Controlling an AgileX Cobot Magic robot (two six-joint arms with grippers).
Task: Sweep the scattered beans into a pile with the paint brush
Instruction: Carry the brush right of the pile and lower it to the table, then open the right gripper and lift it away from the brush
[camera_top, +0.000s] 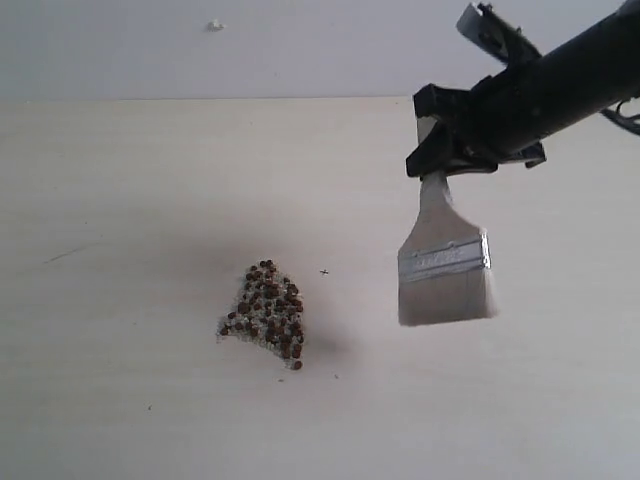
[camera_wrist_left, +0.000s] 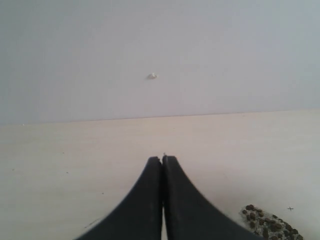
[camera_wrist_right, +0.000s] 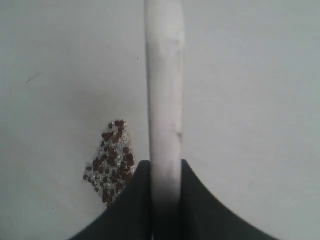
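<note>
The beans lie as one pile (camera_top: 267, 314) of reddish-brown pellets and whitish grains on the pale table (camera_top: 120, 300). Hanging in the air to the right of it is the paint brush (camera_top: 443, 262), bristles down, clear of the table. My right gripper (camera_top: 447, 150) is shut on its handle near the top. The right wrist view looks down the brush's narrow edge (camera_wrist_right: 164, 90), with the pile (camera_wrist_right: 112, 160) beside it. My left gripper (camera_wrist_left: 162, 159) is shut and empty, high over the table, with the pile's edge (camera_wrist_left: 267, 224) nearby. It lies outside the exterior view.
A small white speck (camera_top: 215, 25) marks the grey wall behind the table, also seen in the left wrist view as a speck (camera_wrist_left: 152, 76). A tiny dark mark (camera_top: 324, 271) sits on the table right of the pile.
</note>
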